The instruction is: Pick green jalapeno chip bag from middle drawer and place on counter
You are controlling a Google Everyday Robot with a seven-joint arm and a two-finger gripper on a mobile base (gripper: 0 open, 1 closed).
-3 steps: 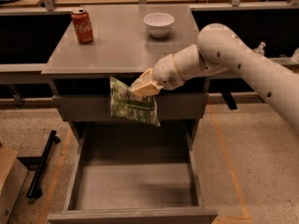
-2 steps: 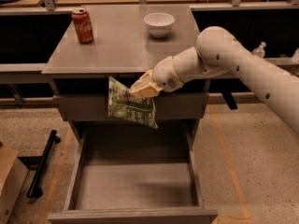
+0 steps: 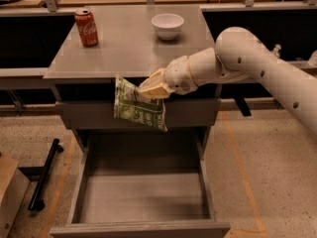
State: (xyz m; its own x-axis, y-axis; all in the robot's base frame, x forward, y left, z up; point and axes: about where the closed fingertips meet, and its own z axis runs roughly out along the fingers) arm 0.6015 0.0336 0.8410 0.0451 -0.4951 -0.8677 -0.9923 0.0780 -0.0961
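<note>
My gripper is shut on the top edge of the green jalapeno chip bag. The bag hangs in the air in front of the cabinet, just below the counter's front edge and above the open middle drawer. The drawer is pulled out and its grey floor is bare. The counter is the grey top slab of the cabinet. My white arm reaches in from the right.
A red cola can stands at the counter's back left and a white bowl at its back middle. A black bar lies on the floor left of the drawer, beside a cardboard box.
My gripper has lifted the bag a little higher and slightly to the left. The drawer, can and bowl have not moved.
</note>
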